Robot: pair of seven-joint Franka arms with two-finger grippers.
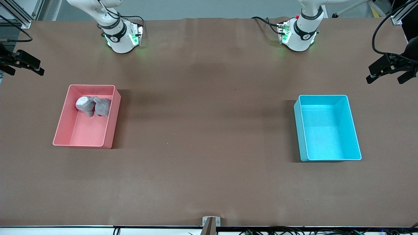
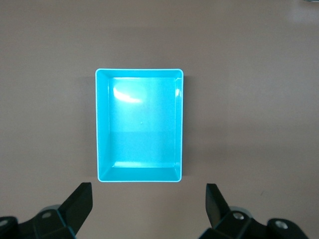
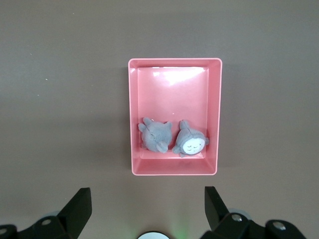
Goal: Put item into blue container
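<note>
Two grey plush toys lie side by side in a pink bin (image 1: 112,107) toward the right arm's end of the table: one with a white face (image 1: 84,103) (image 3: 191,141), one plain grey (image 1: 102,107) (image 3: 155,134). The blue container (image 1: 323,95) (image 2: 139,124) stands toward the left arm's end, only its bare floor showing inside. My left gripper (image 2: 148,196) hangs open high over the table beside the blue container. High over the table beside the pink bin (image 3: 174,62), my right gripper (image 3: 148,199) is open too. Neither holds anything, and the front view shows both grippers.
The two arm bases (image 1: 120,36) (image 1: 298,32) stand at the table's edge farthest from the front camera. Black grippers reach in at both ends. Brown tabletop (image 1: 209,130) stretches between the two bins.
</note>
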